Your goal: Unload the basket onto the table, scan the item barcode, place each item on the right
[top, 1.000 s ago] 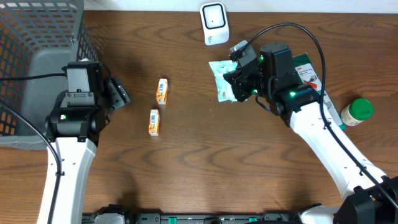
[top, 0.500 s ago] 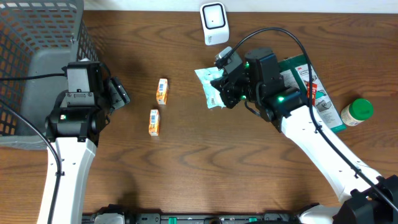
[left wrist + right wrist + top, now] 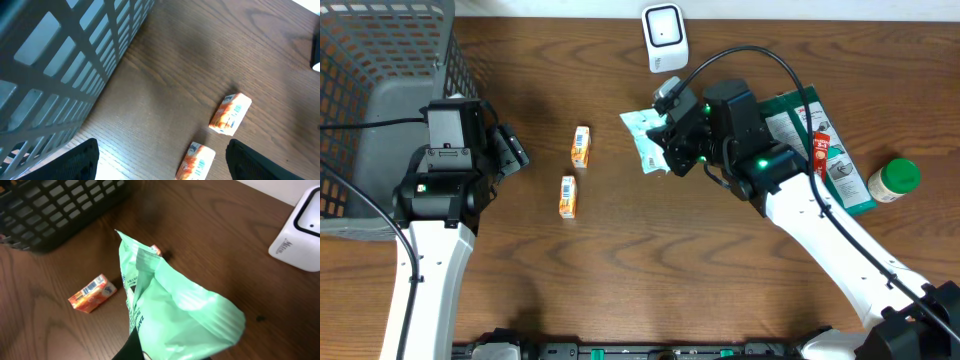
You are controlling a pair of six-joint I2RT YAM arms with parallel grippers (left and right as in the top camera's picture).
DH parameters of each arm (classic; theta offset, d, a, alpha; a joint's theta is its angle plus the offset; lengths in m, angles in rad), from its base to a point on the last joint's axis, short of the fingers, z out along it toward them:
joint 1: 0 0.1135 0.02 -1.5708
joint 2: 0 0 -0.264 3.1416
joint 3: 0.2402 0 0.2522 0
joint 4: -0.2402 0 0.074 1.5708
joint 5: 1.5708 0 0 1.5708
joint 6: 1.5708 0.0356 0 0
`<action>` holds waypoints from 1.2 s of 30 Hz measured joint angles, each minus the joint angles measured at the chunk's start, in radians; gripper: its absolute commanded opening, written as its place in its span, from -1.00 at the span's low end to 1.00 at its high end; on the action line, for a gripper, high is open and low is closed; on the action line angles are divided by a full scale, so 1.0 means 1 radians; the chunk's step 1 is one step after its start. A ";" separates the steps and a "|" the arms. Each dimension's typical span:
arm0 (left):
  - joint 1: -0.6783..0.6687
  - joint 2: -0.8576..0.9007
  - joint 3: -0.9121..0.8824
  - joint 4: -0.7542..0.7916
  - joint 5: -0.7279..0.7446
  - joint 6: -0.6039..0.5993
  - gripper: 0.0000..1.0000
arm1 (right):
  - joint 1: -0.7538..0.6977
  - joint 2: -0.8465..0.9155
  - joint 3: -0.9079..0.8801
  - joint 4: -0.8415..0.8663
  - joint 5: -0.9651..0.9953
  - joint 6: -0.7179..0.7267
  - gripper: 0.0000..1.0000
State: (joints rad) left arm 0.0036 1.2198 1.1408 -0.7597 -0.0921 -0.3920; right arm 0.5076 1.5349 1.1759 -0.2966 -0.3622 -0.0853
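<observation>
**Scan step: pouch in hand, not yet presented to the scanner**

We have the right gripper (image 3: 672, 150) pinched tight on the green pouch (image 3: 645, 142) and holding it up off the table (image 3: 650, 270), gripping it by its lower end. The pouch sits below and slightly left of the white scanner (image 3: 663, 36), near it but not in front of its window. In the wrist view the pouch (image 3: 170, 300) hangs crumpled with a folded top edge. There is a strip of print along its left side, but we can't tell whether that is the barcode.

The left gripper (image 3: 512, 150) has its fingers (image 3: 75, 160) spread wide and holds nothing. It sits idle by the basket (image 3: 380, 70), with the two small orange boxes (image 3: 580, 146) lying just beyond it.

We judge the step as mid-carry — picked, lifted, heading for the reader.

What the next move calls for:
- Bring the pouch in front of the scanner's face and turn the wrist so the printed side faces the window.
- The film is floppy and creased — the code may need to be held flat and steady to read.
- Keep the pinch firm, because the soft bag could slip during the turn.
</observation>
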 measured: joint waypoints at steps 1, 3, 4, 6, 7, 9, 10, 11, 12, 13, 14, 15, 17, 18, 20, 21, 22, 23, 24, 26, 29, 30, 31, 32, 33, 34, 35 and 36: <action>0.000 0.000 0.000 0.000 0.000 0.000 0.64 | 0.000 0.000 0.000 -0.002 0.000 0.000 -0.98; 0.000 0.000 0.000 0.000 0.000 0.000 0.65 | 0.000 0.000 0.000 -0.007 0.000 0.000 -0.98; 0.000 0.000 0.000 0.000 0.000 0.000 0.64 | 0.000 0.000 0.000 -0.010 0.000 0.000 -0.98; 0.000 0.000 0.000 0.000 0.000 0.000 0.65 | 0.000 0.000 0.000 -0.017 0.000 0.000 -0.98; 0.000 0.000 0.000 0.000 0.000 0.000 0.64 | 0.000 0.000 0.000 -0.020 0.000 0.000 -0.98; 0.000 0.000 0.000 0.000 0.000 0.000 0.64 | 0.000 0.000 0.000 -0.021 0.000 0.000 -0.98; 0.000 0.000 0.000 0.000 0.000 0.000 0.65 | 0.000 0.000 0.000 -0.021 0.000 0.000 -0.98; 0.000 0.000 0.000 0.000 0.000 0.000 0.65 | 0.000 0.000 0.000 -0.021 0.000 0.000 -0.98; 0.000 0.000 0.000 0.000 0.000 0.000 0.65 | 0.000 0.000 0.000 -0.021 0.002 0.000 -0.98; 0.000 0.000 0.000 0.000 0.000 0.000 0.65 | 0.001 0.000 0.000 -0.019 0.010 0.000 -0.98; 0.000 0.000 0.000 0.000 0.000 0.000 0.65 | 0.001 0.000 0.000 -0.016 0.025 -0.003 -0.98; 0.000 0.000 0.000 0.000 0.000 0.000 0.65 | 0.003 0.000 0.000 -0.012 0.049 -0.012 -0.98; 0.000 0.000 0.000 0.000 0.000 0.000 0.65 | 0.003 0.000 0.000 -0.009 0.091 -0.037 -0.99; 0.000 0.000 0.000 0.000 0.000 0.000 0.65 | 0.003 0.000 0.000 -0.010 0.110 -0.052 -0.99; 0.000 0.000 0.000 0.000 0.000 0.000 0.65 | 0.003 0.000 0.004 -0.014 0.148 -0.081 -0.98; 0.000 0.000 0.000 0.000 0.000 0.000 0.65 | 0.003 0.000 0.011 -0.017 0.165 -0.097 -0.98; 0.000 0.000 0.000 0.000 0.000 0.000 0.64 | 0.003 0.000 0.023 -0.019 0.181 -0.111 -0.98; 0.000 0.000 0.000 0.000 0.000 0.000 0.65 | 0.003 0.000 0.041 -0.021 0.196 -0.132 -0.98; 0.000 0.000 0.000 0.000 0.000 0.000 0.65 | 0.003 0.000 0.062 -0.021 0.209 -0.158 -0.98; 0.000 0.000 0.000 0.000 0.000 0.000 0.65 | 0.003 0.000 0.116 -0.020 0.232 -0.219 -0.99; 0.000 0.000 0.000 0.000 0.000 0.000 0.65 | 0.003 0.003 0.218 -0.033 0.283 -0.302 -0.99; 0.000 0.000 0.000 0.000 0.000 0.000 0.65 | 0.003 0.008 0.258 -0.044 0.300 -0.325 -0.99; 0.000 0.000 0.000 0.000 0.000 0.000 0.65 | 0.003 0.018 0.317 -0.073 0.322 -0.353 -0.99; 0.000 0.000 0.000 0.000 0.000 0.000 0.65 | 0.003 0.032 0.374 -0.098 0.340 -0.374 -0.99; 0.000 0.000 0.000 0.000 0.000 0.000 0.65 | 0.003 0.049 0.434 -0.119 0.357 -0.396 -0.99; 0.000 0.000 0.000 0.000 0.000 0.000 0.65 | 0.003 0.068 0.490 -0.132 0.370 -0.414 -0.99; 0.000 0.000 0.000 0.000 0.000 0.000 0.65 | 0.003 0.090 0.550 -0.147 0.383 -0.435 -0.99; 0.000 0.000 0.000 -0.001 0.000 0.000 0.65 | 0.003 0.126 0.632 -0.172 0.401 -0.459 -0.98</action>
State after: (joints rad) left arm 0.0036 1.2201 1.1408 -0.7605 -0.0921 -0.3920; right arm 0.5102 1.6611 1.8084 -0.4690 0.0391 -0.5446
